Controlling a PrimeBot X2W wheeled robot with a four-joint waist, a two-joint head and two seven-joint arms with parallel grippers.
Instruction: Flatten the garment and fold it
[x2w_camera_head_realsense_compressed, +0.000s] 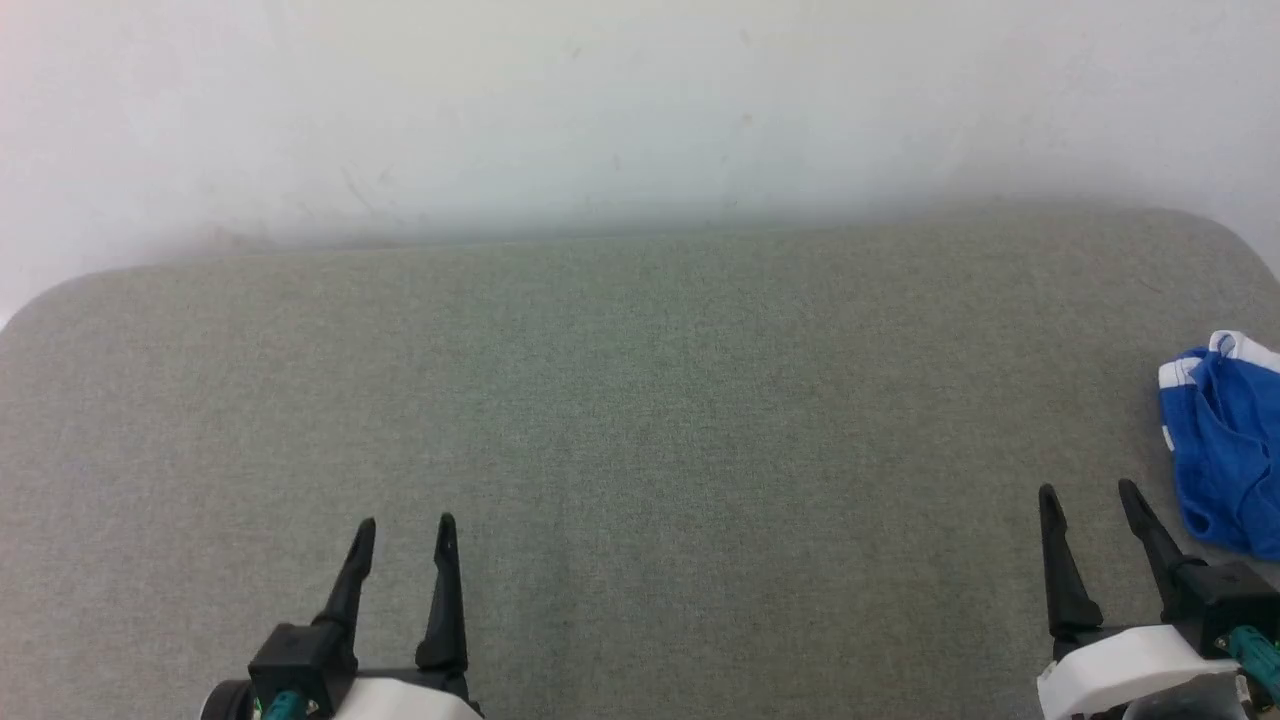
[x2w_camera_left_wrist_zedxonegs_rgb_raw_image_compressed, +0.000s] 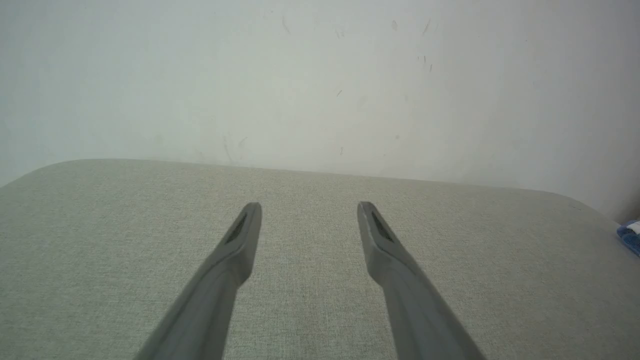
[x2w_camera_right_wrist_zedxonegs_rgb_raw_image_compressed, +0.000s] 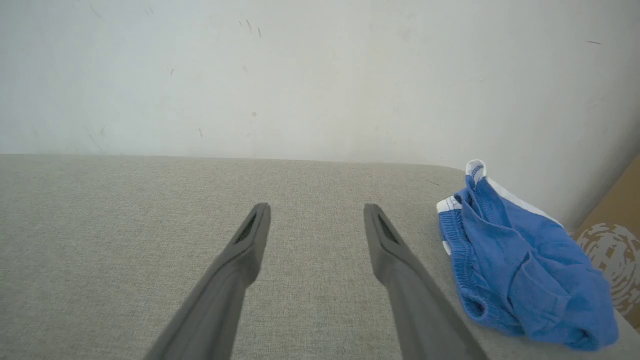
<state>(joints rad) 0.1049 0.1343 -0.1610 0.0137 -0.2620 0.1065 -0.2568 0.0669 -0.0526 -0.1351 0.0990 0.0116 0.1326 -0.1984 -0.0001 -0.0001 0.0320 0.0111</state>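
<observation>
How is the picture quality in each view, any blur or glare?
Head view: hazy where the wall meets the cushion, garment cropped at the right edge. Left wrist view: even light, left fingers slightly soft. Right wrist view: garment crisp, no glare.

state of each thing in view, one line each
garment, crumpled in a heap at the right edge of the surface, not held
left pincer, open, empty
right pincer, open, empty, beside the garment, not touching it

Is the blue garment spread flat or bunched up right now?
Bunched up. The garment lies in a crumpled heap near the right edge of the padded surface, blue folds piled over each other, white band curling.
</observation>
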